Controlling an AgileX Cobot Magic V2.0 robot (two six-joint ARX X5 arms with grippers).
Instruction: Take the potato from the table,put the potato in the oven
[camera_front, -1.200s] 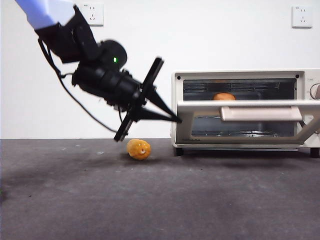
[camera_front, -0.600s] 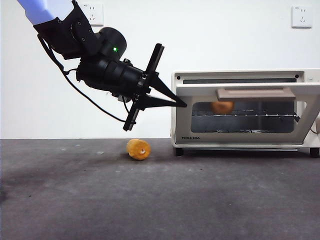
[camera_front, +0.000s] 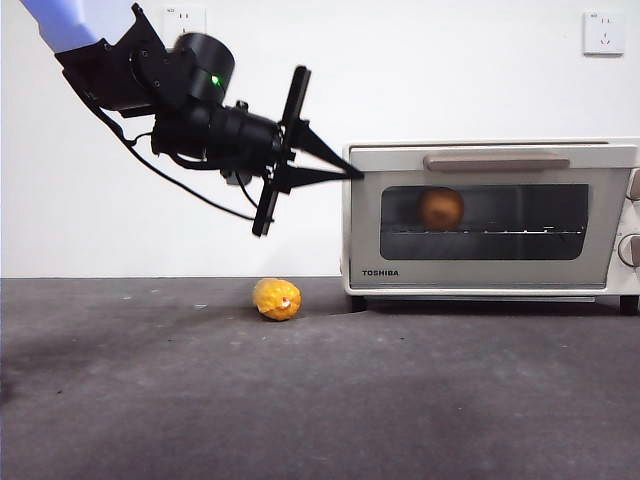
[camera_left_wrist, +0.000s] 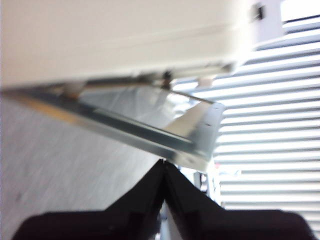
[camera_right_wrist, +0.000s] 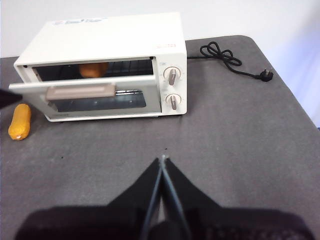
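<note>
The potato (camera_front: 441, 208) lies on the wire rack inside the cream-white oven (camera_front: 400, 273), seen through the dark glass. From the right wrist view the potato (camera_right_wrist: 92, 69) shows through a narrow gap above the door (camera_right_wrist: 80, 92), which stands slightly ajar. My left gripper (camera_front: 352, 174) is shut, its tips against the door's upper left corner. In the left wrist view my left gripper (camera_left_wrist: 164, 162) points at the door's metal edge below the oven (camera_left_wrist: 115, 35). My right gripper (camera_right_wrist: 162, 159) is shut and empty, high above the table (camera_right_wrist: 240, 130) in front of the oven (camera_right_wrist: 110, 35).
A bumpy yellow object (camera_front: 277, 298) lies on the table left of the oven, also visible as the yellow object (camera_right_wrist: 19, 121). The oven's black power cord (camera_right_wrist: 227, 60) trails off behind its knob side. Two wall sockets (camera_front: 603, 32) sit on the white wall.
The oven door has swung up from half open to almost shut. My left gripper rose with it, pushing at its left corner. The potato stayed on the rack.
</note>
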